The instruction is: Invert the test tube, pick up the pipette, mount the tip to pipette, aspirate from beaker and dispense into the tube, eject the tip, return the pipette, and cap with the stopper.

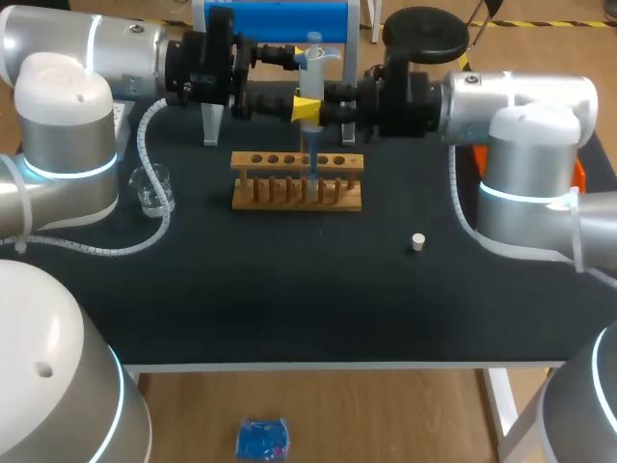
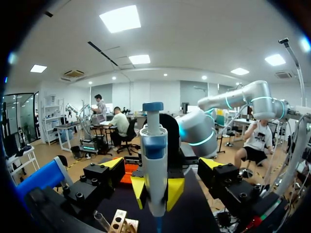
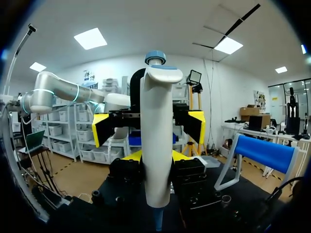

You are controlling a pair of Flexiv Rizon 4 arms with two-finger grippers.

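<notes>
The beaker (image 1: 152, 188) stands at the left of the table (image 1: 289, 299), well apart from the work. The left pincer (image 2: 163, 164) is wide open, with its fingers on both sides of the pipette (image 1: 313, 72), and it seems not to touch it. The pipette is upright, with its tip in the air in front of the wooden test tube rack (image 1: 297, 183); the tube itself I cannot make out. The right pincer (image 3: 155, 156) is closed on the pipette body. I judge this step is a handover: keep the pipette vertical and take it away with the right pincer. The stopper (image 1: 417, 242) lies at the right.
</notes>
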